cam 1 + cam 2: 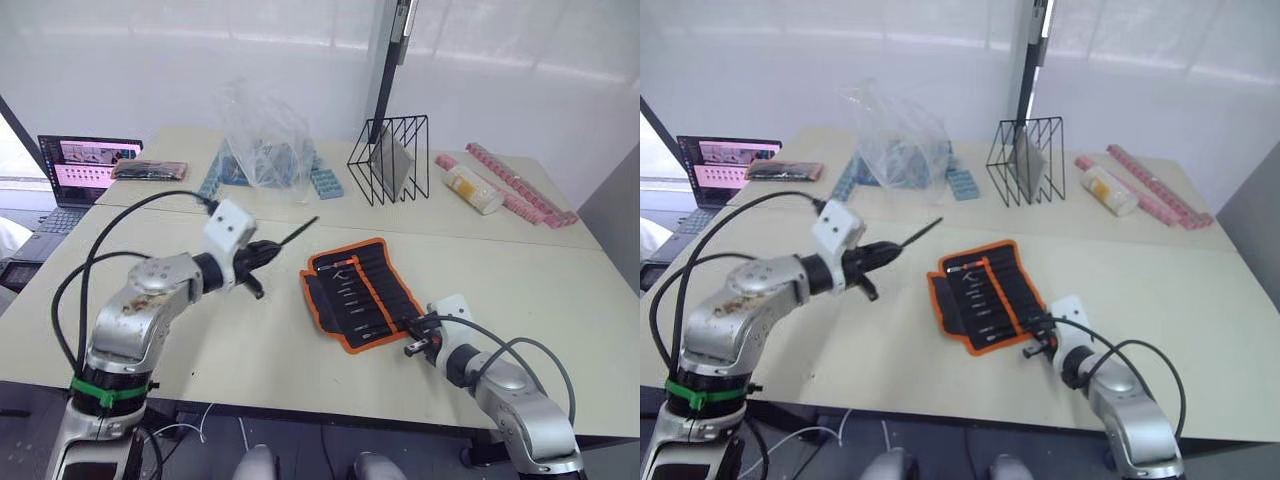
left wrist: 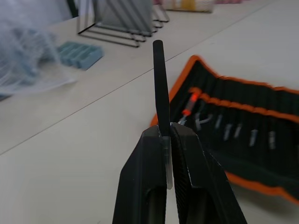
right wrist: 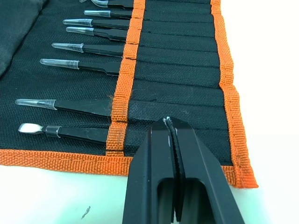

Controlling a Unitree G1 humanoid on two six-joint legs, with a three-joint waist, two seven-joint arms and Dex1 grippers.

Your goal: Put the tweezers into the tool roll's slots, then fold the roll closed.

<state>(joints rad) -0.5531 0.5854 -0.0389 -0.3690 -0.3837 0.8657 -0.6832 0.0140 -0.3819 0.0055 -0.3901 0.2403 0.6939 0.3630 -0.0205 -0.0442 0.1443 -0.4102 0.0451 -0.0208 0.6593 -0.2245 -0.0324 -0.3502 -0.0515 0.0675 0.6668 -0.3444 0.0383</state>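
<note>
You get head eyes looking down over the table (image 1: 300, 350); both close wrist views share the tool roll (image 3: 177, 70).

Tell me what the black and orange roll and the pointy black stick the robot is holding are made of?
The tool roll looks like woven fabric: its black face and orange trim show a coarse weave and stitched bands. The tweezers held in the left gripper look matte black, probably coated metal, though the look alone can't settle that. The ones in the slots have clear tip caps, probably plastic.
</note>
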